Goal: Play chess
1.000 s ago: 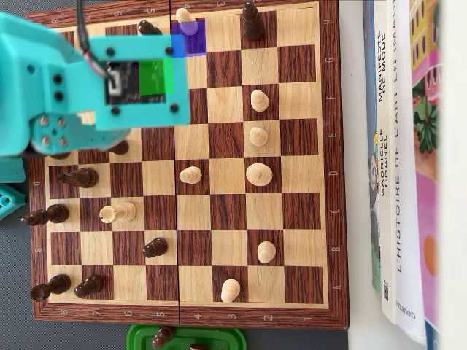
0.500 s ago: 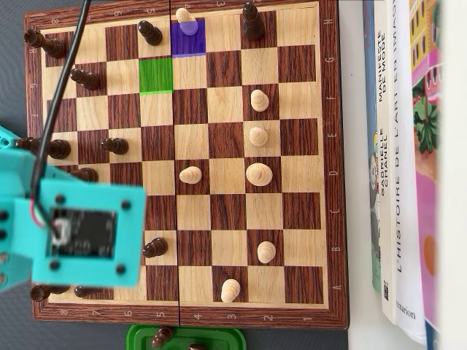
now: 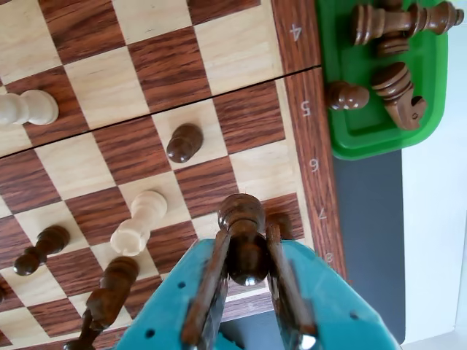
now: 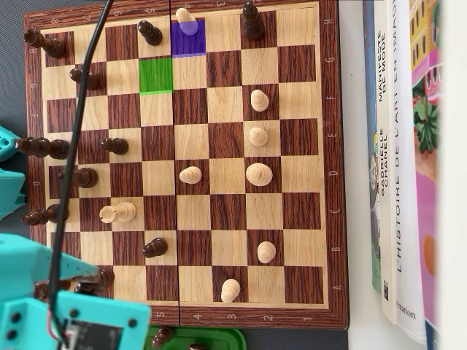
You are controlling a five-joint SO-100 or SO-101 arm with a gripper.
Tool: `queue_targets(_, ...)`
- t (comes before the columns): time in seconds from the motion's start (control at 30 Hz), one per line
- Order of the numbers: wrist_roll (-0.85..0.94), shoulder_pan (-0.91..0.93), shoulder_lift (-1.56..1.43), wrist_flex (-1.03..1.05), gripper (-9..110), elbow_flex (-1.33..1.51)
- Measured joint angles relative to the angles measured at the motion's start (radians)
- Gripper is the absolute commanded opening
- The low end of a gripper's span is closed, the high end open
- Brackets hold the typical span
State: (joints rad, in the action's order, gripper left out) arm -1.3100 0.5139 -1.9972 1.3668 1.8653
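Observation:
In the wrist view my teal gripper (image 3: 246,244) is shut on a dark chess piece (image 3: 243,219), its brown fingers (image 3: 211,281) pressed against both sides. It is over the board's corner by the rank marks 7 and 8. In the overhead view the arm (image 4: 44,292) enters from the bottom left, with the held dark piece (image 4: 104,277) at its tip. The wooden chessboard (image 4: 332,146) carries several dark and light pieces. One square is tinted green (image 4: 156,76) and one purple (image 4: 188,44); a light pawn (image 4: 186,16) stands at the purple one.
A green tray (image 3: 365,138) beside the board holds several dark pieces. Near the gripper stand a dark pawn (image 3: 184,142), a light piece (image 3: 139,222) and a tall dark piece (image 3: 109,292). Books (image 4: 398,160) lie along the board's right side. A black cable (image 4: 80,109) crosses the board.

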Motion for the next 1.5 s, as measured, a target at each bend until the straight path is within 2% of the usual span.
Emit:
queue_targets(0.97,0.133,0.098,0.721,-0.012,4,-0.589)
queue_targets(1.5,0.164,0.112,0.836,-0.012,11,-0.703)
